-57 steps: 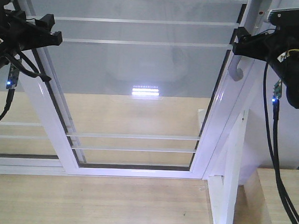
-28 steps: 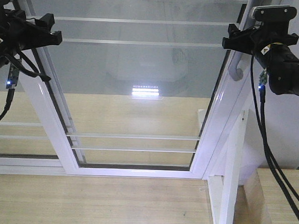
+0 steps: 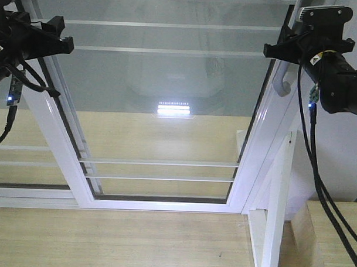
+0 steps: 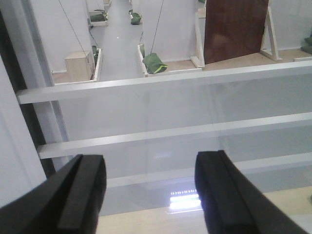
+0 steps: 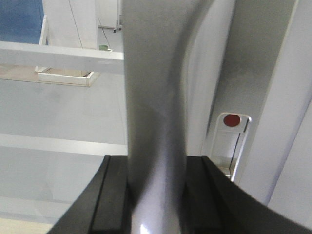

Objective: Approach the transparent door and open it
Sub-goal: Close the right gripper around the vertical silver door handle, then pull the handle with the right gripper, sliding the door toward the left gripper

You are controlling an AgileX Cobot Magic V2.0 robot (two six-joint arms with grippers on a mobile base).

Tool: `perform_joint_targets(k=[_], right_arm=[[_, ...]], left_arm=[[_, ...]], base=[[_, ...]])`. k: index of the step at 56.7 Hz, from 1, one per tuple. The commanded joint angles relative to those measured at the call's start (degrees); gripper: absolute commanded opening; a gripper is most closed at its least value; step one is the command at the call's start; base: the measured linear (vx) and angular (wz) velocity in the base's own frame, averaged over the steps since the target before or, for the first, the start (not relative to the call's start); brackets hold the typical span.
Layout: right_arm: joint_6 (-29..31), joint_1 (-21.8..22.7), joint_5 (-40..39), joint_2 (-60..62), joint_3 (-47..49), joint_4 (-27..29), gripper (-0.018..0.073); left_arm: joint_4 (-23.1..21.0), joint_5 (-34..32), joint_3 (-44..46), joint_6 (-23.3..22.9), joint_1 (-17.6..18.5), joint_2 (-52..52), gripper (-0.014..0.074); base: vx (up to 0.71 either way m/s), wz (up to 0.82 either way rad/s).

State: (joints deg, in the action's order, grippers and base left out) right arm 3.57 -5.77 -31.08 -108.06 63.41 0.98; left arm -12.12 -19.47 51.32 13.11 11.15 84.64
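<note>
A: Pale wood-grain floor (image 3: 116,237) below, white wall to the right. Position of the transparent door (image 3: 168,80)?

B: Fills the centre of the front view; white frame, thin horizontal bars (image 3: 160,162) across the glass, ceiling-light reflection (image 3: 174,109) mid-pane. Curved pull handle (image 3: 280,84) on the right upright.

A: Right gripper (image 5: 155,190)?

B: Level with the lower part of the handle in the front view. From the right wrist camera: black fingers (image 5: 113,195) either side of the handle's (image 5: 153,122) silver bar, pressed against it, clamped. Small lock plate with a red dot (image 5: 232,120) on the frame just right of the handle.

A: Left gripper (image 4: 151,195)?

B: Raised at the door's left upright (image 3: 47,117), up near the top bars. Wrist view: two black fingers (image 4: 80,195) spread wide apart, nothing between them, glass and bars (image 4: 165,80) directly ahead. Contact with the glass: cannot tell.
</note>
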Motion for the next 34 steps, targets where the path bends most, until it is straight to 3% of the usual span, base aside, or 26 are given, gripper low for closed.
perform_joint_targets(k=[1, 7, 34], right_arm=[[-0.98, -2.38, -5.22, 2.87, 2.01, -4.5, -0.001], [-1.34, -5.6, -5.22, 2.87, 2.01, -6.71, -0.0009], [-1.64, -20.71, -8.66, 2.87, 2.01, -6.71, -0.0009]], left_arm=[[-0.24, -4.83, 1.98, -0.11, 0.08, -2.05, 0.0524], [-0.24, -4.83, 1.98, -0.11, 0.08, -2.05, 0.0524], [-0.24, -4.27, 1.98, -0.11, 0.08, -2.05, 0.0524]], base=[[0.0, 0.0], [0.0, 0.0], [0.0, -0.01]])
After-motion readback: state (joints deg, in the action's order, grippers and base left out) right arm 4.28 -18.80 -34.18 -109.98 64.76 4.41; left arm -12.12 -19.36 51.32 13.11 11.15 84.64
